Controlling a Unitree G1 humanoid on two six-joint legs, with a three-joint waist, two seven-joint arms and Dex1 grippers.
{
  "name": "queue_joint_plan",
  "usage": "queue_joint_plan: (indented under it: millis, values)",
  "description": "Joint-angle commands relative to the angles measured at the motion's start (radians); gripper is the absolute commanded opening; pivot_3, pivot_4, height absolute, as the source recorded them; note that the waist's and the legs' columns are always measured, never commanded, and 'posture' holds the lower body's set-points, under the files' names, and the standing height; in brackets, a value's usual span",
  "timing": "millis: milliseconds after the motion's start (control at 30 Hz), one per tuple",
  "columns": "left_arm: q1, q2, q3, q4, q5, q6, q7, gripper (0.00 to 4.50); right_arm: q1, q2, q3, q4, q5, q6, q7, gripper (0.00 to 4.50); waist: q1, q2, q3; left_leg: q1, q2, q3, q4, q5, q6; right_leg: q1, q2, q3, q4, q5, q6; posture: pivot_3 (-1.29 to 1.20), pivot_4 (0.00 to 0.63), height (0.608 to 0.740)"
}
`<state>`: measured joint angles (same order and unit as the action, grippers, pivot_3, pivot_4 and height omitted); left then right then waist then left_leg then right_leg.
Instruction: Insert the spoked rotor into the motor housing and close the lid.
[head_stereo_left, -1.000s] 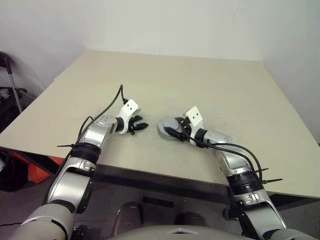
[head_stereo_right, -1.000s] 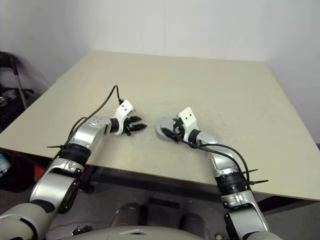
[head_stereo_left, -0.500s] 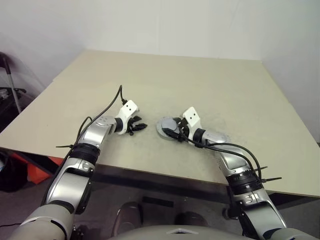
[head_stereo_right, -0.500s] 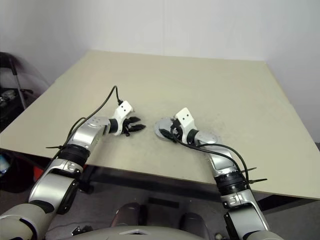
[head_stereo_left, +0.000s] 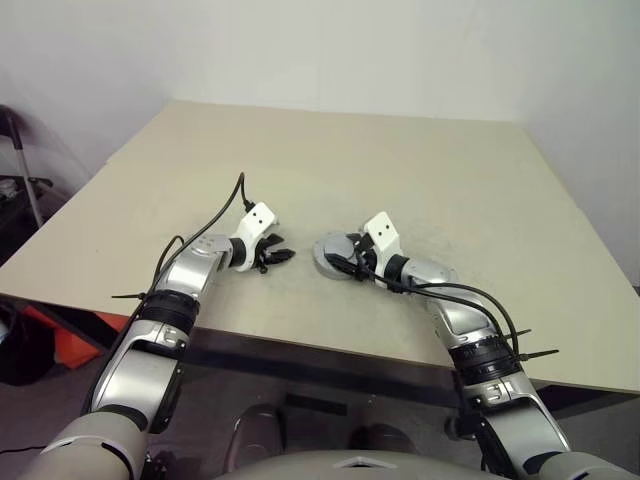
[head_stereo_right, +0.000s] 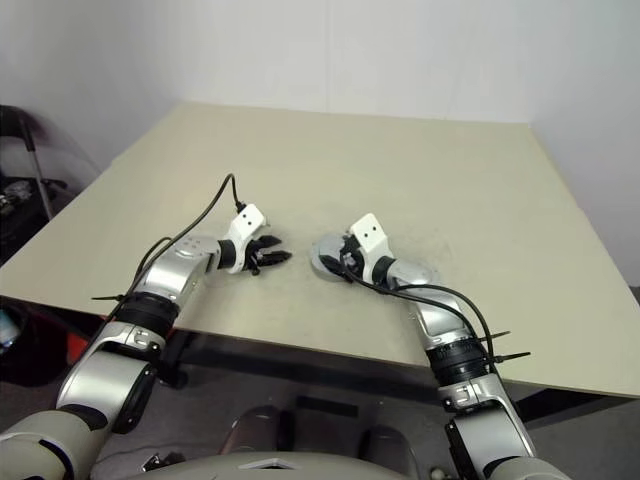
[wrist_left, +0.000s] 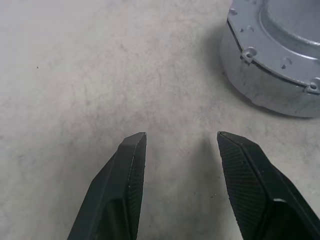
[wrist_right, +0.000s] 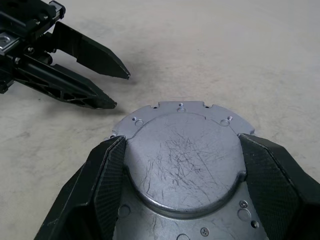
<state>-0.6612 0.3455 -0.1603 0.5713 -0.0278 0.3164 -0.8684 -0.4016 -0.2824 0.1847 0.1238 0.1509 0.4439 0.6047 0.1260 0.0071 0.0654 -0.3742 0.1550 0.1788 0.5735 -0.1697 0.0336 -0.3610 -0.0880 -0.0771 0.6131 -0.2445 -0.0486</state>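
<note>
We read the job as close to finished. The motor housing (wrist_right: 182, 165) sits on the table (head_stereo_left: 330, 160) a little in from its near edge, roughly midway along that edge, and its top is covered by the lid (wrist_right: 182, 150), a scratched silver-grey disc with small screw holes around its rim. The lid looks seated flat on the housing, though we cannot see whether it is fully pressed home. No spoked rotor lies loose on the tabletop, so we judge it to be inside already, under the lid; that part stays hidden from us.

Our right gripper (wrist_right: 182, 167) has its two fingers spread wide, one on each side of the lid's raised round centre, above its rim; whether the pads actually press on the metal we cannot tell. Our left gripper (wrist_left: 182, 145) hangs just beside the housing, on the side toward the table's left edge, fingers about half apart and holding nothing, their tips over bare tabletop.

What seems left: confirm the lid is down and let go.
</note>
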Motion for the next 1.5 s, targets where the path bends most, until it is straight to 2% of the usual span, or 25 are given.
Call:
queue_joint_plan:
  millis: [33,100,200,367,567,700,767,1067,1200,1333,1400,1500]
  values:
    - [-0.04,-0.02,0.047,-0.048,-0.06,0.054,0.003,2.4,0.027,-0.03,0.022,0.041,-0.042,0.042,-0.007,3.09,0.0,0.0,0.0,0.0,0.0,0.0,0.0,0.0,0.0,0.0,0.0,0.0,0.0,0.0,0.0,0.0,0.0,0.74]
    - [-0.065,-0.052,0.088,-0.057,-0.117,0.125,0.012,2.4,0.025,-0.03,0.024,0.046,-0.041,0.041,-0.009,3.09,0.001,0.0,0.0,0.0,0.0,0.0,-0.001,0.0,0.0,0.0,0.0,0.0,-0.001,0.0,0.0,0.0,0.0,0.74]
    - [-0.124,-0.115,0.17,-0.06,-0.225,0.248,0.029,1.79,0.02,-0.03,0.026,0.06,-0.043,0.037,-0.01,3.09,0.002,0.0,0.0,0.0,0.0,0.0,0.0,0.0,0.0,0.0,0.0,0.0,-0.001,0.0,0.0,0.0,0.0,0.74]
    - [-0.155,-0.156,0.181,-0.048,-0.275,0.358,0.043,0.08,0.015,-0.03,0.029,0.063,-0.045,0.037,-0.015,3.09,-0.001,0.001,-0.001,0.002,0.0,0.0,-0.001,0.0,0.0,0.002,0.0,0.0,-0.001,0.0,0.0,0.0,0.0,0.74]
    - [-0.114,-0.146,0.1,-0.027,-0.231,0.432,0.058,0.04,0.02,-0.031,0.019,0.056,-0.044,0.037,-0.031,3.09,-0.002,0.001,-0.001,0.002,0.0,0.0,-0.002,0.0,0.0,0.003,0.0,0.0,-0.004,0.0,0.0,0.0,0.0,0.74]
    - [-0.074,-0.146,0.097,-0.063,-0.263,0.485,0.039,0.04,0.026,-0.031,0.018,0.048,-0.044,0.036,-0.035,3.09,0.0,0.001,-0.001,0.004,0.0,0.0,-0.002,0.0,0.0,0.005,0.0,0.0,-0.006,0.0,0.001,0.0,0.0,0.74]
    - [-0.064,-0.149,0.104,-0.076,-0.281,0.512,0.037,0.04,0.028,-0.032,0.019,0.043,-0.045,0.036,-0.037,3.09,0.0,0.001,-0.001,0.007,0.0,0.0,-0.003,0.0,0.0,0.008,0.0,0.0,-0.006,-0.003,0.006,0.0,0.0,0.74]
    - [-0.028,-0.141,0.057,-0.096,-0.26,0.524,0.064,0.04,0.02,-0.033,-0.012,-0.003,0.0,0.081,-0.026,3.09,0.001,0.001,-0.002,0.007,-0.001,0.0,-0.004,0.0,0.0,0.008,0.0,0.0,-0.007,-0.004,0.007,0.0,0.0,0.74]
    - [-0.032,-0.142,0.052,-0.089,-0.256,0.519,0.068,0.0,0.032,-0.051,-0.039,-0.14,0.049,0.138,-0.003,4.43,0.004,0.001,-0.002,0.007,-0.001,0.0,-0.006,0.0,0.0,0.008,0.0,0.0,-0.009,-0.004,0.008,0.0,0.0,0.74]
    - [-0.039,-0.142,0.05,-0.08,-0.256,0.512,0.069,0.0,0.035,-0.074,-0.121,-0.32,0.146,0.248,0.004,4.48,0.004,0.001,-0.001,0.006,-0.002,0.0,-0.009,0.0,0.0,0.007,0.0,0.0,-0.009,-0.004,0.008,0.0,0.0,0.74]
    - [-0.045,-0.141,0.049,-0.068,-0.252,0.502,0.069,0.0,0.029,-0.066,-0.24,-0.395,0.276,0.373,-0.007,4.48,0.005,0.002,-0.001,0.006,-0.002,0.0,-0.01,0.001,-0.001,0.006,0.0,0.0,-0.009,-0.004,0.008,0.0,0.0,0.74]
    - [-0.054,-0.14,0.051,-0.049,-0.249,0.486,0.067,0.0,0.028,-0.073,-0.36,-0.4,0.386,0.518,-0.037,4.48,0.008,0.001,-0.001,0.006,-0.002,0.0,-0.011,0.001,-0.001,0.006,0.0,0.0,-0.01,-0.005,0.009,0.0,0.0,0.74]
